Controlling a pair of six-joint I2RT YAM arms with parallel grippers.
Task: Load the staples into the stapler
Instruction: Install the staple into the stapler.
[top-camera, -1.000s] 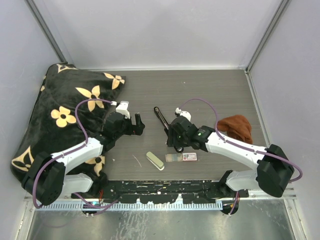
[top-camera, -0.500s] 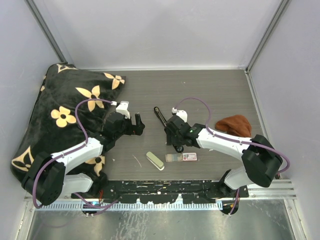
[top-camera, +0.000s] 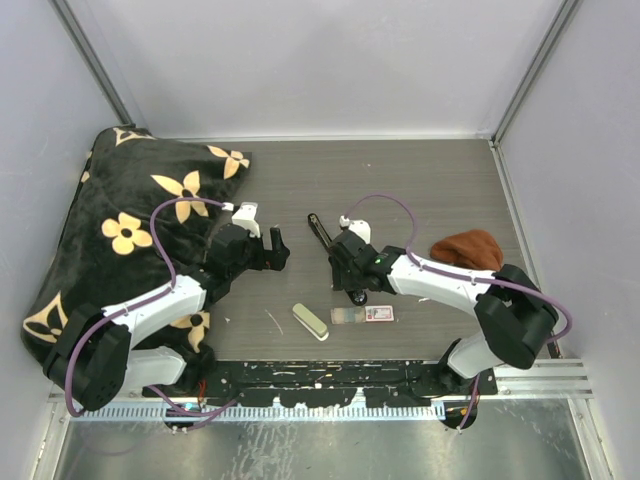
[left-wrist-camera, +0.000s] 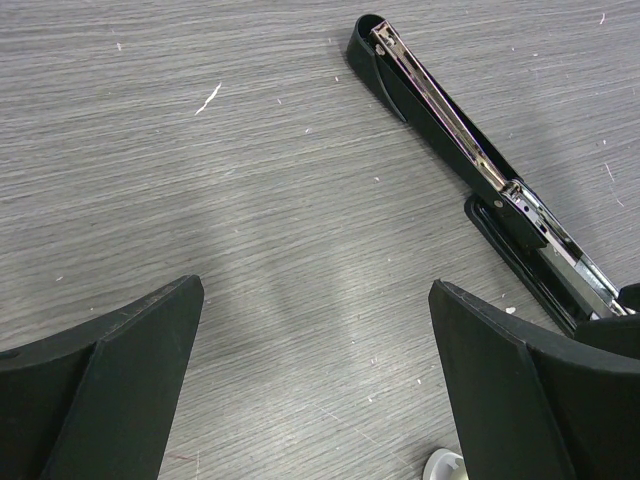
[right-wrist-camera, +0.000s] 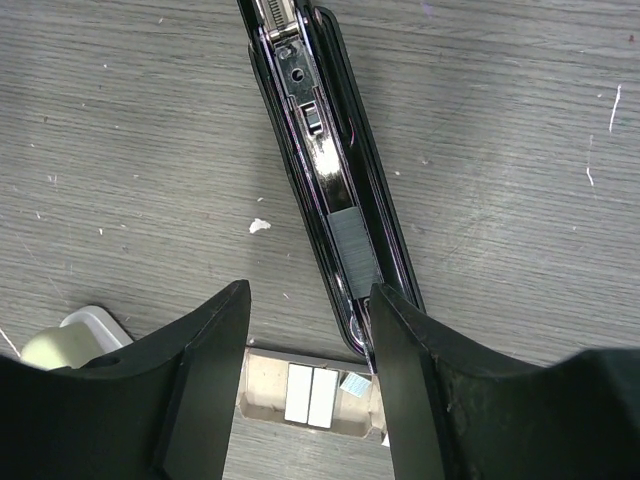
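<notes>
Staples (right-wrist-camera: 352, 250) sit in the opened stapler (right-wrist-camera: 318, 150) by the spread right pincer (right-wrist-camera: 310, 300), cardboard box (right-wrist-camera: 262, 385) just beside; left pincer (left-wrist-camera: 315, 290) gapes.

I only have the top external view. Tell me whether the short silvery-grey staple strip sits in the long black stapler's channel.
Observer: Yes. The right wrist view shows the silvery-grey staple strip lying inside the channel of the open black stapler.
Operator: Report the right gripper.
Observer: Open, straddling the stapler's near end.
Operator: Now the small red-and-white cardboard box.
Observer: Its open tray holds two pale strips side by side.
</notes>
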